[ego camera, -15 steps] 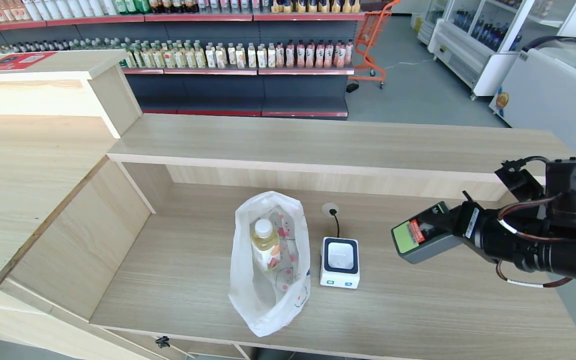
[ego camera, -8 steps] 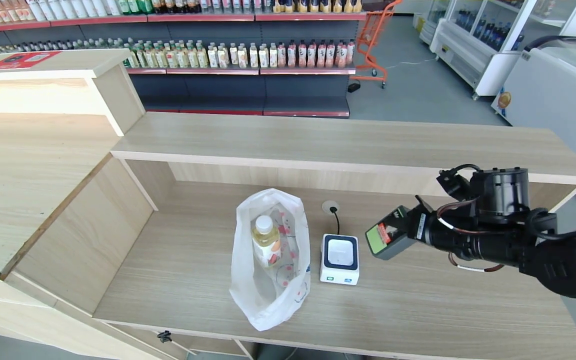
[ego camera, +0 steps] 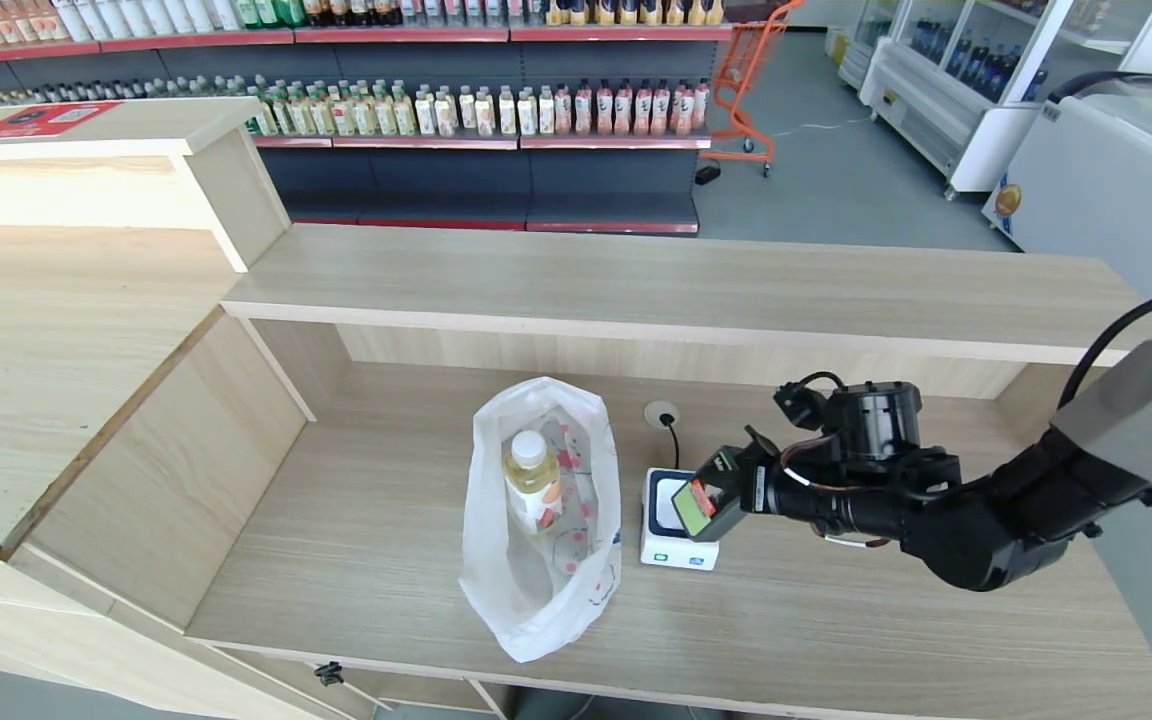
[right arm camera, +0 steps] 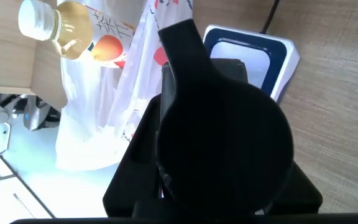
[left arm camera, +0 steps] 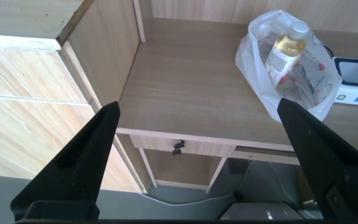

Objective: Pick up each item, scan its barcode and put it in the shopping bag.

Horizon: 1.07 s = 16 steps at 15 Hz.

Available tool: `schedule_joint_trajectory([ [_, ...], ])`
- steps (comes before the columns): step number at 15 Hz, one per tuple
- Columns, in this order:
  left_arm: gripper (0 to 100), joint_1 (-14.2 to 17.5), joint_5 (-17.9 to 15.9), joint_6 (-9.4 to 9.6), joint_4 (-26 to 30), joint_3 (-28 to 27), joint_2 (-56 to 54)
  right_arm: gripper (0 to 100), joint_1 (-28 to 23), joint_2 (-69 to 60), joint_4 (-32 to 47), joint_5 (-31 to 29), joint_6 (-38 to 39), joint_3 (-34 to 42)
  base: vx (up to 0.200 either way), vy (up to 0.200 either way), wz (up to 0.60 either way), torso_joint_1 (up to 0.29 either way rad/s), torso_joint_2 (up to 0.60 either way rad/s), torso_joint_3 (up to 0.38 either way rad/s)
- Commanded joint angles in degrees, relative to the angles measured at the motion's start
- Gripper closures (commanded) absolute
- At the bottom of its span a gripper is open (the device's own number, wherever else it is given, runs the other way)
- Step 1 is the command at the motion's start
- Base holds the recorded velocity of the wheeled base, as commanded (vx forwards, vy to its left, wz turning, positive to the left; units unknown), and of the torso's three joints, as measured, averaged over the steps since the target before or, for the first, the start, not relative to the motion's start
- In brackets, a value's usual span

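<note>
A white plastic shopping bag (ego camera: 536,580) stands open on the lower counter with a yellow-drink bottle (ego camera: 531,488) upright inside. Right of it sits a white scanner (ego camera: 664,545) with a dark top window. My right gripper (ego camera: 736,487) is shut on a small dark box (ego camera: 696,505) with a green and red label, held just above the scanner's right side. From the right wrist, the dark box (right arm camera: 222,137) hangs over the scanner (right arm camera: 250,53), beside the bag (right arm camera: 104,130). My left gripper (left arm camera: 197,112) is open and holds nothing, off the counter's front left, with the bag (left arm camera: 272,93) farther off.
A raised wooden ledge (ego camera: 656,290) runs behind the lower counter, and a side wall (ego camera: 166,470) closes its left end. The scanner's cable goes into a round hole (ego camera: 660,414). Bare counter (ego camera: 886,620) lies to the right of the scanner.
My right arm has carried the dark box leftward and down, from the counter's right end to just above the scanner. Bag and bottle have kept still.
</note>
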Motion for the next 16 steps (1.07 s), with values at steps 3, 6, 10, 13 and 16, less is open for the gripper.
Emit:
schedule_joint_trajectory([
  [3, 0, 0.0, 0.0, -0.04, 0.0, 0.0, 0.0, 100, 1.7, 7.9, 0.2, 0.0, -0.3, -9.0, 0.0, 0.0, 0.0, 0.0, 0.0, 0.0],
  [6, 0, 0.0, 0.0, -0.04, 0.0, 0.0, 0.0, 100, 2.9, 11.0, 0.4, -0.1, -0.4, -13.4, 0.0, 0.0, 0.0, 0.0, 0.0, 0.0],
  [10, 0, 0.0, 0.0, -0.04, 0.0, 0.0, 0.0, 100, 3.0, 14.0, 0.1, -0.4, -4.0, -14.6, 0.0, 0.0, 0.0, 0.0, 0.0, 0.0],
  [13, 0, 0.0, 0.0, -0.04, 0.0, 0.0, 0.0, 100, 2.7, 14.9, 0.2, -0.5, -4.4, -15.8, 0.0, 0.0, 0.0, 0.0, 0.0, 0.0],
  [16, 0, 0.0, 0.0, -0.04, 0.0, 0.0, 0.0, 100, 2.7, 14.2, 0.2, -0.4, -4.4, -15.9, 0.0, 0.0, 0.0, 0.0, 0.0, 0.0],
])
